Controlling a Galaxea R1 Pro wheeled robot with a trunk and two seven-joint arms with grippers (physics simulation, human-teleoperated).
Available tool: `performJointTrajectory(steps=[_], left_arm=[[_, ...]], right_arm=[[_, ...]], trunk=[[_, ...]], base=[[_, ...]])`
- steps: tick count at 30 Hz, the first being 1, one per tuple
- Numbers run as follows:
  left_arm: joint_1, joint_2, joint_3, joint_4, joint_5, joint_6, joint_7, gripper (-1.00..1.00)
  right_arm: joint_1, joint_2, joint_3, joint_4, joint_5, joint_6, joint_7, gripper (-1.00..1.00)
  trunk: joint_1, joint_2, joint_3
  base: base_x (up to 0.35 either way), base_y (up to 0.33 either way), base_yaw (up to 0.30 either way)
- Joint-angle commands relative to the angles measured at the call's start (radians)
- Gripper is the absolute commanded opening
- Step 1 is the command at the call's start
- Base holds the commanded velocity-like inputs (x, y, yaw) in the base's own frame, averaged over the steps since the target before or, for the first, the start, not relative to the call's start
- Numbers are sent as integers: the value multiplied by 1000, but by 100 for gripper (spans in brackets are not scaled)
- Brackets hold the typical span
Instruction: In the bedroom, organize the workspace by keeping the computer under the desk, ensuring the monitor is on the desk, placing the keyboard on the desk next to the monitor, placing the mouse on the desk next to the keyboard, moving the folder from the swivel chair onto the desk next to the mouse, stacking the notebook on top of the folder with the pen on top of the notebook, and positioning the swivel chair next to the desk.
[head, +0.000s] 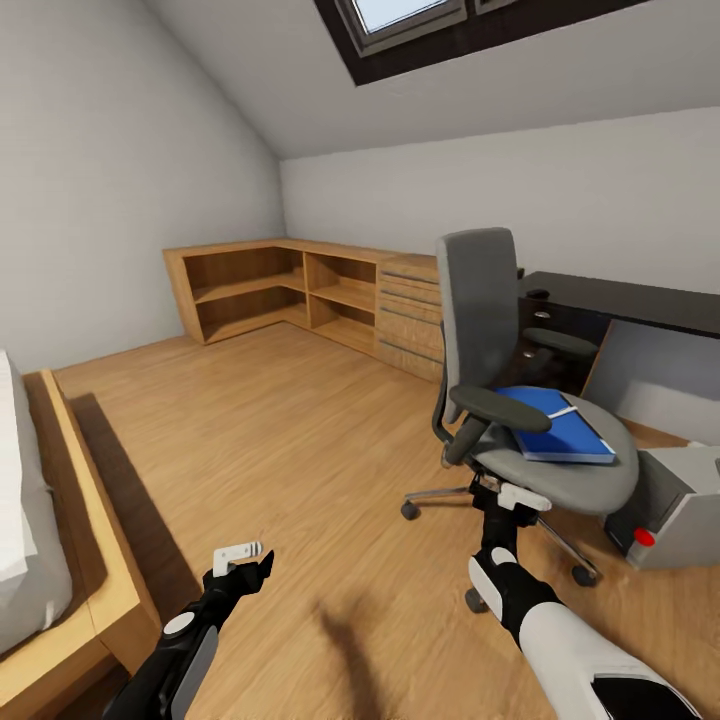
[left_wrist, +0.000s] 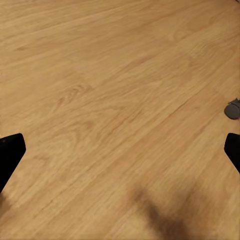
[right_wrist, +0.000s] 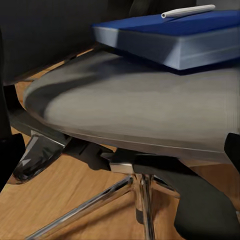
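Folder (head: 553, 421) lies on the swivel chair (head: 520, 400) seat toward its desk-side edge, pen (right_wrist: 188, 11) on top; my right gripper (head: 510, 497), fingers spread, nears the seat's front rim, left gripper (head: 243, 560) released, idle.

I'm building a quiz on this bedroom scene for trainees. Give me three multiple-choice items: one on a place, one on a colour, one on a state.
1. Where does the folder lie?
A. on the swivel chair seat
B. on the floor
C. on the desk

2. What colour is the dot on the computer?
A. green
B. red
C. white

3. How does the left tool stand?
A. shut on a pen
B. shut on the chair
C. open over bare floor, holding nothing

Answers: 1 A, the blue folder rests on the grey seat, the white pen on top of it. 2 B, a red dot shows low on the case's front. 3 C, the left wrist view shows its fingertips wide apart above wood.
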Motion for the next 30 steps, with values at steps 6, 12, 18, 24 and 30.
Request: performJointTrajectory(steps=[6, 12, 18, 24, 30], left_arm=[[0, -1, 4, 0, 11, 4, -8, 100], [0, -1, 4, 0, 11, 4, -8, 100], [0, -1, 4, 0, 11, 4, -8, 100], [0, -1, 4, 0, 11, 4, -8, 100], [0, -1, 4, 0, 11, 4, -8, 100]], right_arm=[[-1, 1, -5, 1, -5, -2, 3, 100], [-1, 2, -6, 0, -5, 7, 2, 100], [-1, 0, -7, -59, -6, 82, 1, 100], [-1, -1, -11, -126, -7, 170, 1, 100], [-1, -1, -11, -130, -7, 175, 1, 100]], trunk=[[0, 0, -1], [0, 0, -1], [0, 0, -1], [0, 0, -1], [0, 0, -1]], base=[[-3, 0, 0], [0, 0, 0], [0, 0, 0], [0, 0, 0], [0, 0, 0]])
